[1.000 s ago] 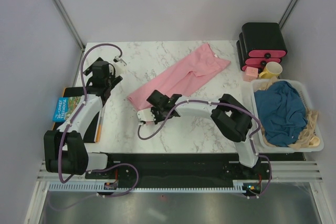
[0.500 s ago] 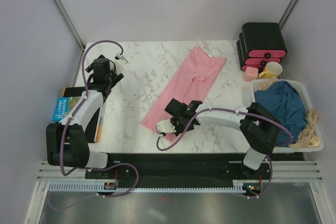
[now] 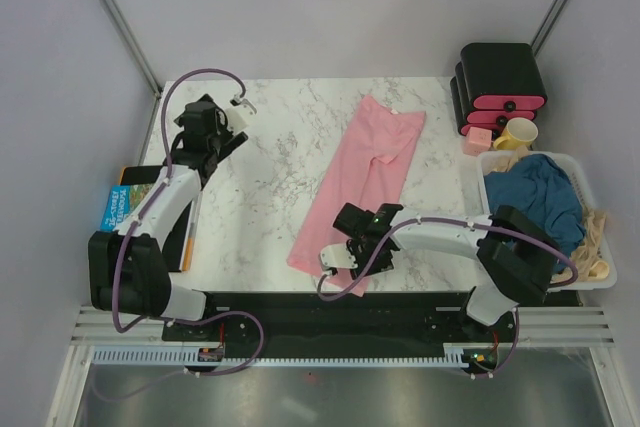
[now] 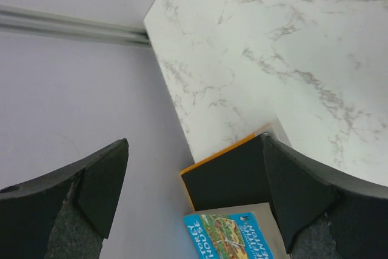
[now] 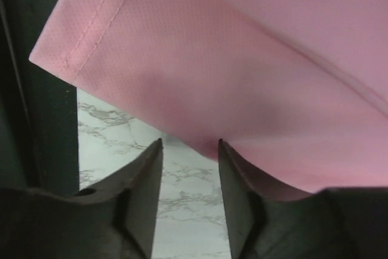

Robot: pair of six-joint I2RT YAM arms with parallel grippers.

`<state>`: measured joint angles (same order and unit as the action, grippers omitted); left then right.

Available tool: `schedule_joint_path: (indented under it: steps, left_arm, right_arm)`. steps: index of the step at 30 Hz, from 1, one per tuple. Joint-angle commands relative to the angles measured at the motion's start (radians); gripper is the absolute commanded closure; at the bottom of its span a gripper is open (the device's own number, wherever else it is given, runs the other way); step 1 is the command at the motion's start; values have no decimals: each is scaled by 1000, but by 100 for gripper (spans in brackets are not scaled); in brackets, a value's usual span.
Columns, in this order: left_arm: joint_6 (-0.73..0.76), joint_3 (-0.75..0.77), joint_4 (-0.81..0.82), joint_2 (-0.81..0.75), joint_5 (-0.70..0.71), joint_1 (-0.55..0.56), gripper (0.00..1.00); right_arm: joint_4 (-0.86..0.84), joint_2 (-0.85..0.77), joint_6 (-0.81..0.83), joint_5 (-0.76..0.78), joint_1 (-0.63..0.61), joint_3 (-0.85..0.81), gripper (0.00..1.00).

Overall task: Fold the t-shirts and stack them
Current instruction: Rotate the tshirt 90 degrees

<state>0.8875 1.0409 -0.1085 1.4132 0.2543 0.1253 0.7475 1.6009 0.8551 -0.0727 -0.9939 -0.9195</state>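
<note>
Book: [image 3: 118,207] at the far left of the top view, on the table's edge, lying on a black pad [image 4: 230,177] with an orange rim.
Left gripper: [image 4: 195,144] at the upper left of the top view, over the table's left edge; jaws spread wide, nothing between them.
Table: [image 3: 270,187] white marble, filling the middle of the top view.
Pink shirt: [image 3: 365,172] a long narrow strip at the centre, flat on the marble, running from the upper middle down and left to the near edge.
Right gripper: [image 5: 190,142] at lower centre of the top view, at the shirt's lower end; jaws parted to a narrow gap with marble showing between them, the pink hem right at the tips.
Boxes: [image 3: 500,82] black with pink fronts, stacked at the upper right.
Mug: [image 3: 518,132] yellow, just below the boxes.
Basket: [image 3: 548,285] white, at the right edge of the top view, below the mug.
Blue shirt: [image 3: 540,209] bunched up inside the basket, well apart from the pink one.
</note>
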Motion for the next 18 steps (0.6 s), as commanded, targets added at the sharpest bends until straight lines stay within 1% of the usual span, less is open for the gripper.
schedule_joint_path:
  steps: [1, 2, 3, 4, 6, 7, 8, 9, 10, 11, 12, 13, 14, 15, 16, 17, 18]
  left_arm:
    - [1, 31, -77, -11, -156, 63, 0]
    - [-11, 25, -94, -10, -174, 74, 0]
    - [-18, 28, -114, -4, -226, 85, 0]
    - [-24, 34, -131, 15, -248, 102, 0]
    - [-77, 70, -179, 45, -306, 119, 1]
    - [-96, 93, -204, 88, -381, 129, 0]
    - [-119, 149, -227, 119, -420, 132, 0]
    - [-175, 184, -268, 150, -487, 135, 0]
    - [-205, 224, -302, 183, -524, 143, 0]
    - [-252, 322, -336, 267, -562, 145, 0]
    - [-283, 370, -359, 308, -620, 148, 0]
    - [-317, 417, -393, 357, -644, 151, 0]
    - [-362, 518, -417, 441, -679, 151, 0]
    - [-380, 574, -448, 493, -737, 151, 1]
    - [-407, 626, -471, 536, -753, 152, 3]
    - [-454, 722, -486, 576, -771, 152, 2]
    - [-470, 776, -505, 666, -818, 151, 3]
  right_arm:
    - [23, -79, -48, -15, 14, -40, 44]
    - [26, -99, -65, -25, 38, -60, 36]
    - [30, -108, -108, -35, 55, -83, 35]
    - [35, -117, -126, -45, 69, -132, 35]
    - [56, -143, -159, -59, 118, -185, 35]
    - [62, -154, -194, -61, 136, -232, 35]
    - [64, -177, -209, -59, 182, -255, 33]
    - [61, -186, -227, -53, 207, -277, 32]
    - [58, -197, -260, -44, 234, -316, 32]
    - [49, -205, -280, -21, 294, -337, 31]
    - [47, -203, -300, -15, 325, -360, 31]
    - [46, -199, -330, -7, 354, -404, 30]
    - [47, -187, -349, -3, 413, -426, 29]
    - [50, -177, -361, 1, 441, -445, 29]
    - [53, -170, -372, -1, 469, -484, 29]
    - [55, -156, -387, -6, 516, -496, 29]
    - [58, -148, -387, -6, 532, -512, 29]
